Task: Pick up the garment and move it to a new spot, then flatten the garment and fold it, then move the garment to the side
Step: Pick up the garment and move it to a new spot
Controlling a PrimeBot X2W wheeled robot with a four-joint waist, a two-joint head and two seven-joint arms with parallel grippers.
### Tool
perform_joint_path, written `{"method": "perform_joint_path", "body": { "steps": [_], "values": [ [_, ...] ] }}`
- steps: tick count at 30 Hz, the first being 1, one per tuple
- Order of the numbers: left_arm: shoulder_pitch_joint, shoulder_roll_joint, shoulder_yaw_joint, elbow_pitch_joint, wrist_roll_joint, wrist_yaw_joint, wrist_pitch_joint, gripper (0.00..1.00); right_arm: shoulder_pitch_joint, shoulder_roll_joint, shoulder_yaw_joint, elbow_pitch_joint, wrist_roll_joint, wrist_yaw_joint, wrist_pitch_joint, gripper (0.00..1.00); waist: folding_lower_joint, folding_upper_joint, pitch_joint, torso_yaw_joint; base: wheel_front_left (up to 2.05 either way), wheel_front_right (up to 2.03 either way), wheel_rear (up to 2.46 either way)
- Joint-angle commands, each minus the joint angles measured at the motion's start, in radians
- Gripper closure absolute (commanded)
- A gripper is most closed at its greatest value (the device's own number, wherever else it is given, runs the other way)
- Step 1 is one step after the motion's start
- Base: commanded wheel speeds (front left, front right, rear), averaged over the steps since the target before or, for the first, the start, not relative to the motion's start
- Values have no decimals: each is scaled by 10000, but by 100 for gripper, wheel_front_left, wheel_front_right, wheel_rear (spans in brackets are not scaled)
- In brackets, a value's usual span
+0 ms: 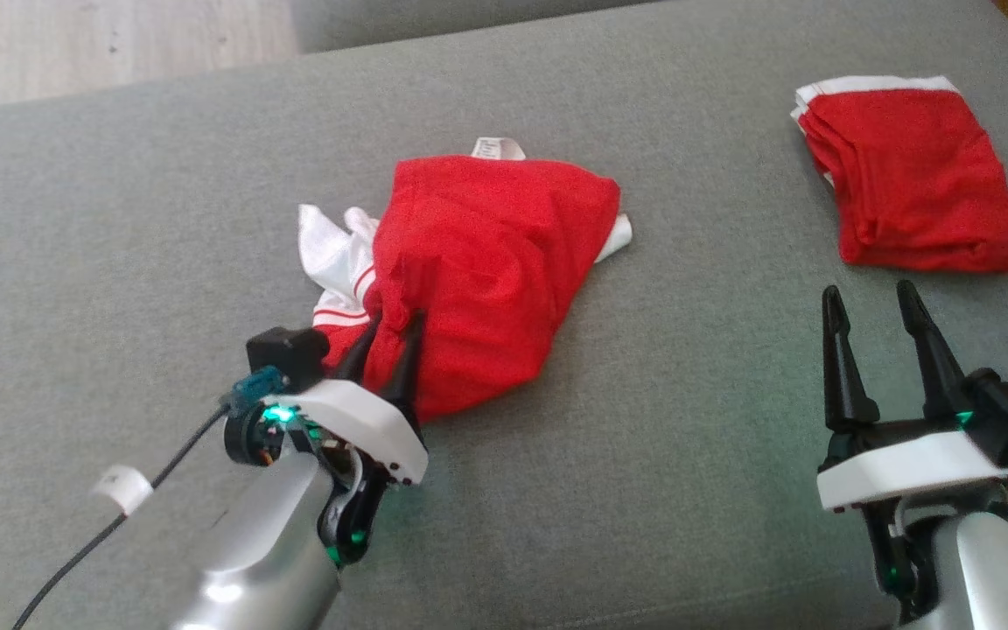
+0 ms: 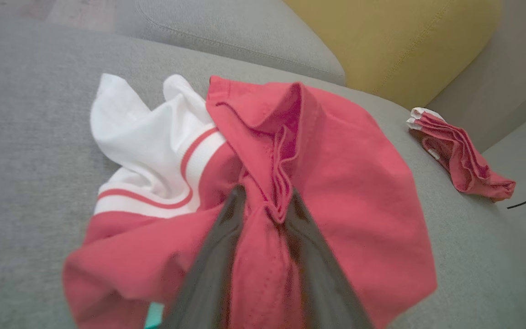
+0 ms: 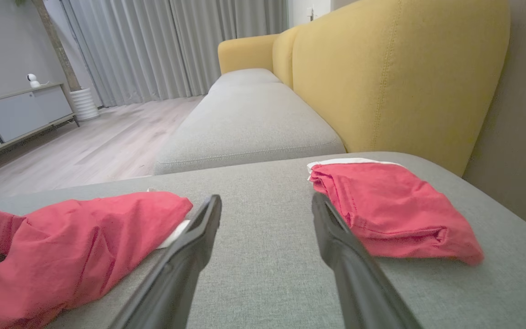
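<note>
The crumpled garment (image 1: 486, 262) is seen mid-cushion (image 1: 119, 219). A fold is shown between the left gripper (image 2: 266, 192) fingers by its wrist view only, and it is not clamped. The right gripper (image 1: 868, 290) is held wide apart, empty, near a folded red piece (image 1: 915, 184).

White shells (image 1: 364, 424), black tapered fingers (image 1: 838, 367) on left hand (image 1: 396, 319) and right hand (image 1: 869, 293); silver forearms (image 1: 250, 560).
</note>
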Motion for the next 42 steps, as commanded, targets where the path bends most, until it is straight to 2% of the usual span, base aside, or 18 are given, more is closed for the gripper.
{"method": "perform_joint_path", "body": {
  "steps": [1,7,12,23,30,42],
  "values": [
    [-523,122,194,-187,147,-37,-190,0,-295,-55,191,-297,-79,65,-75,0,-1,-1,-136,120,0,0,0],
    [-750,144,46,-232,547,-2,-903,0,-148,-55,58,-187,-168,65,-42,0,-1,-1,-717,583,0,0,0],
    [-288,364,278,-766,558,294,-1361,0,133,-55,-173,-94,-335,65,5,0,-1,-1,-1296,1043,0,0,0],
    [2522,1484,1171,-3036,930,1864,-1787,0,1080,-55,-76,22,-279,65,-46,0,-1,-1,-1954,1683,0,0,0],
    [3981,1868,1741,-4434,1235,2586,-1817,0,1479,-55,-124,176,-34,65,-388,0,-1,-1,-2136,1919,0,0,0],
    [4737,2021,1742,-5401,1212,2918,-1627,0,1375,-55,62,719,52,65,-721,0,-1,-1,-2174,2000,0,0,0]
  ]
}}
